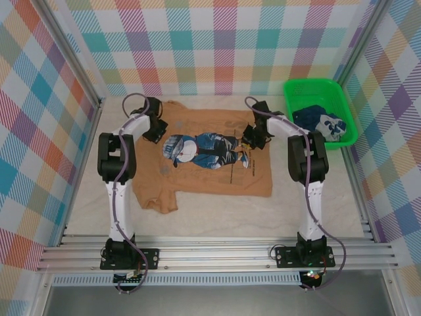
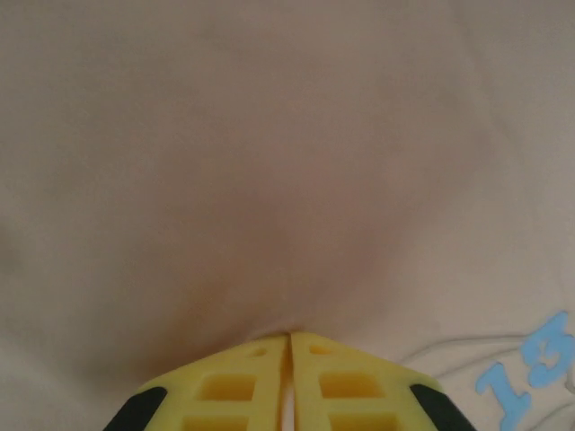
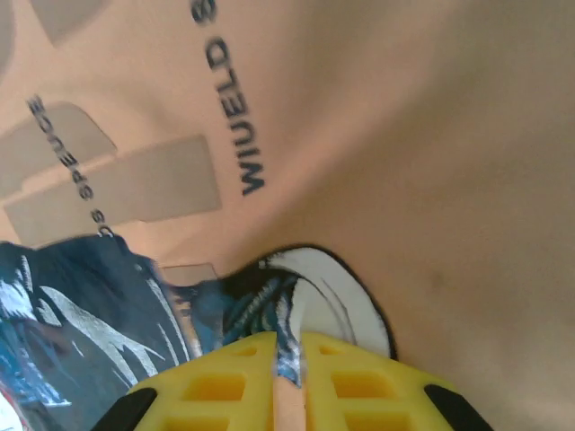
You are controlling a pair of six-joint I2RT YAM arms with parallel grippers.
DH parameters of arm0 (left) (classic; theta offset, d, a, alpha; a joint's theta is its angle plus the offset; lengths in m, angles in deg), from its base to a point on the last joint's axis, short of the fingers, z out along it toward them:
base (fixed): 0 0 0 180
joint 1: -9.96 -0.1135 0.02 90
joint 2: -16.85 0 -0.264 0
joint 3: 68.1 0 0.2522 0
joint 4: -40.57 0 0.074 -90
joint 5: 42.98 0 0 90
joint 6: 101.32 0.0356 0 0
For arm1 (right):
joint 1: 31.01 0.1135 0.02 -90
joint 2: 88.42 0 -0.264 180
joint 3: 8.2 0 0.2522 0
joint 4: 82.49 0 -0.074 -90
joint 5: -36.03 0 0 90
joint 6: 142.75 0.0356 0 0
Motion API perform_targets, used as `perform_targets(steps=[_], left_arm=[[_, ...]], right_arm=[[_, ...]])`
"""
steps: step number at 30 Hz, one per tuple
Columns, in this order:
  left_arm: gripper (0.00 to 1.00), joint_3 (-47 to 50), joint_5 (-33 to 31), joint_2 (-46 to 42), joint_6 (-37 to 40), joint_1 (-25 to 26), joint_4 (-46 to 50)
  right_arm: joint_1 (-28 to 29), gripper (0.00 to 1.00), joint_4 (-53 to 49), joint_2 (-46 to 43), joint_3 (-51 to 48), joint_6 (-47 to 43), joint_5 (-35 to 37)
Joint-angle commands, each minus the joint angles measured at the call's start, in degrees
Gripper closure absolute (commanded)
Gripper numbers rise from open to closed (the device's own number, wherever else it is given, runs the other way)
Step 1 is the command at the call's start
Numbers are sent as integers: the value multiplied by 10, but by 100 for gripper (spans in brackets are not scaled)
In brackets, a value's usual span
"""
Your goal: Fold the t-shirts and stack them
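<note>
While the tan t-shirt (image 1: 204,181) lies spread mid-frame, left gripper (image 2: 289,338) and right gripper (image 3: 288,338) both pinch its cloth, jaws nearly shut. Thin pinches, though: one could slip, or uneven lifting skews the fold.

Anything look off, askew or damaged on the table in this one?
Nothing damaged or spilled. The tan t-shirt lies spread flat, but its near-left sleeve is bunched and rumpled. The navy t-shirt sits crumpled in the green basket, not yet folded.
</note>
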Motion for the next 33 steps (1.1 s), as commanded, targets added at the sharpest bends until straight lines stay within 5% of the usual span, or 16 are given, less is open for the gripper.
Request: perform_targets(steps=[1,6,11,17,24,28,33], left_arm=[[91,95,-10,-63,24,-19,18],[93,340,0,-206,29,-36,-68],[93,361,4,-280,31,-38,-50],[75,180,-47,-257,-1,-30,23],[70,-255,-15,48,2,-3,67],[68,-496,-15,201,-33,0,183],[61,-450,-12,197,-36,9,109]], right_arm=[[23,84,-83,5,-6,-23,-18],[51,84,-103,-12,-67,-32,-17],[61,85,-93,-54,-136,-21,16],[67,85,-97,-64,-157,-42,41],[69,86,-88,-74,-175,-43,44],[70,86,-87,-77,-180,-38,46],[70,88,-80,-69,-178,-38,41]])
